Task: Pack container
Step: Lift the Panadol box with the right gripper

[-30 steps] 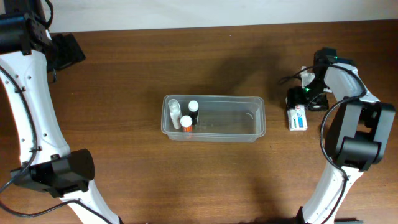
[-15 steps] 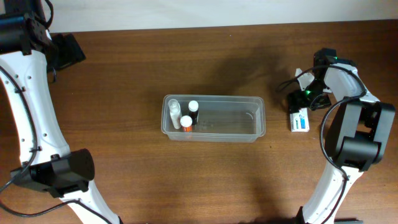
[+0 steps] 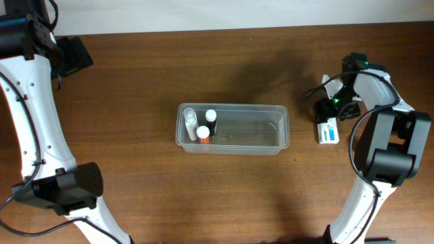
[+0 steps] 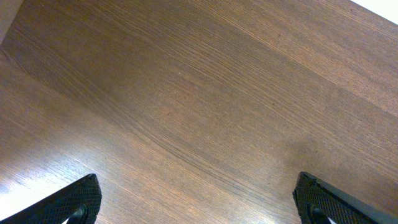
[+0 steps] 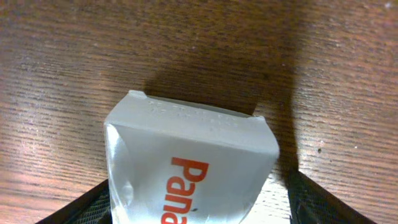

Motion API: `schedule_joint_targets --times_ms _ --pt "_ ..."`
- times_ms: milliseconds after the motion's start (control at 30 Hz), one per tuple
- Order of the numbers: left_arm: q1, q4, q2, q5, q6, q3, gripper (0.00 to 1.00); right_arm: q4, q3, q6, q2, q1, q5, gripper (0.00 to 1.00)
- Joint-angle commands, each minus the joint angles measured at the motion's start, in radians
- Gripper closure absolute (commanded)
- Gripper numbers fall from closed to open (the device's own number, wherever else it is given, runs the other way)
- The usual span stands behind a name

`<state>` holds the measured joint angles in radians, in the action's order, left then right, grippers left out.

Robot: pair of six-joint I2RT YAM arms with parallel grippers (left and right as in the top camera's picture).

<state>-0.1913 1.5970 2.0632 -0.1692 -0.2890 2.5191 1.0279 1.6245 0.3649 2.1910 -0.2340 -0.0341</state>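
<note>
The container is a clear plastic tub at the table's middle. At its left end stand a clear bottle, a dark bottle with a white cap and an orange bottle. A small white box with red lettering lies on the table to its right. My right gripper is open at the box's far end. In the right wrist view the box sits between the spread fingers. My left gripper is open and empty at the far left; its wrist view shows the fingers over bare wood.
The brown wooden table holds nothing else. The right two thirds of the container hold nothing. A pale wall runs along the table's far edge.
The white box has slid slightly right and toward the front and turned a little. My right gripper has turned and shifted a little with it. The left arm has not moved.
</note>
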Motion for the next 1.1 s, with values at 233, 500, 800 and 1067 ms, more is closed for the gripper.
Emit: schedule_joint_targets --times_ms 233,500,800,1067 --pt "-0.005 0.002 0.003 -0.004 -0.01 0.017 0.01 0.034 -0.02 -0.06 0.031 -0.001 -0.017 0.33" --pt "-0.005 0.002 0.003 -0.004 -0.01 0.017 0.01 0.045 -0.02 -0.06 0.029 0.019 -0.016 0.38" --pt "-0.005 0.002 0.003 -0.004 -0.01 0.017 0.01 0.046 -0.009 -0.06 0.029 0.046 -0.006 0.41" --pt "-0.005 0.002 0.003 -0.004 -0.01 0.017 0.01 0.055 -0.009 -0.06 0.029 0.046 -0.006 0.42"
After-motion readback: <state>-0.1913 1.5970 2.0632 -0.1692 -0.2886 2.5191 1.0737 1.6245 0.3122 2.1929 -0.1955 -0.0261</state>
